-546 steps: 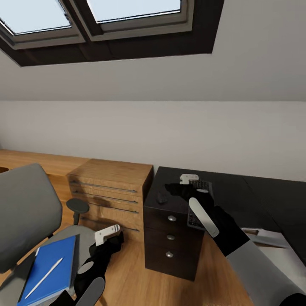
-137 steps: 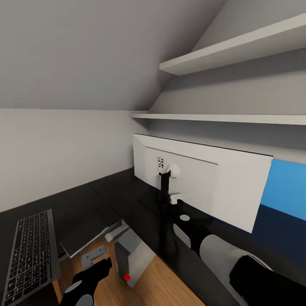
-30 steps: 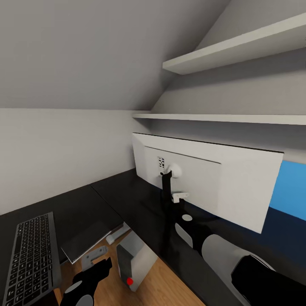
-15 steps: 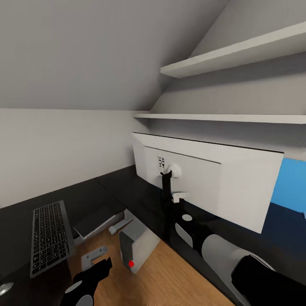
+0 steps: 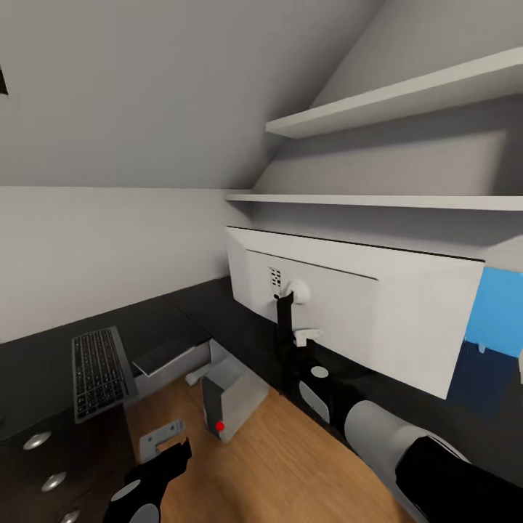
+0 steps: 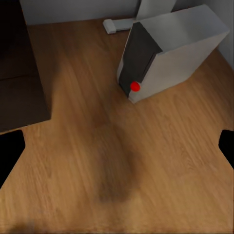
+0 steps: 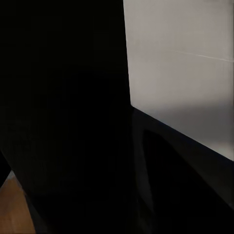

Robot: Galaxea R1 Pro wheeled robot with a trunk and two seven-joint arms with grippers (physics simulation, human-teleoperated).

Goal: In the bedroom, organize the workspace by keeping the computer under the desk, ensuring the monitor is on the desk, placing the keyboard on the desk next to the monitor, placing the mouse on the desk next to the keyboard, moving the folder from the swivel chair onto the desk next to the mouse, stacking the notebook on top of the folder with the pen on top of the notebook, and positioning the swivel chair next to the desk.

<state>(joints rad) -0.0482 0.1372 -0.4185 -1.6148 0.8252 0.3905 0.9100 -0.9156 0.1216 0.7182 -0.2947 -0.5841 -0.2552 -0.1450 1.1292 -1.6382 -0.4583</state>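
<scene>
The monitor (image 5: 356,312) shows its white-grey back, with its white mount in front of me. My right gripper (image 5: 303,338) is at that mount, shut on it; the right wrist view is dark beside the monitor's pale back (image 7: 180,63). The keyboard (image 5: 98,370) lies on the black desk (image 5: 218,309) to the left. On the wood floor by the desk's inner corner stands the computer (image 5: 229,403), red light lit, with my left gripper (image 5: 163,444) hovering open and empty in front of it. The computer (image 6: 170,53) lies beyond the left gripper (image 6: 117,151).
Two white wall shelves (image 5: 392,102) run above the monitor. The desk's blue back panel (image 5: 497,312) is at the right. Dark drawer fronts with round knobs (image 5: 36,441) sit under the keyboard. A white desk foot (image 6: 117,24) lies behind the computer.
The whole view has drawn back, so desk, keyboard and computer have slid across it and the drawer knobs have come into view. The monitor has kept its place against my right gripper.
</scene>
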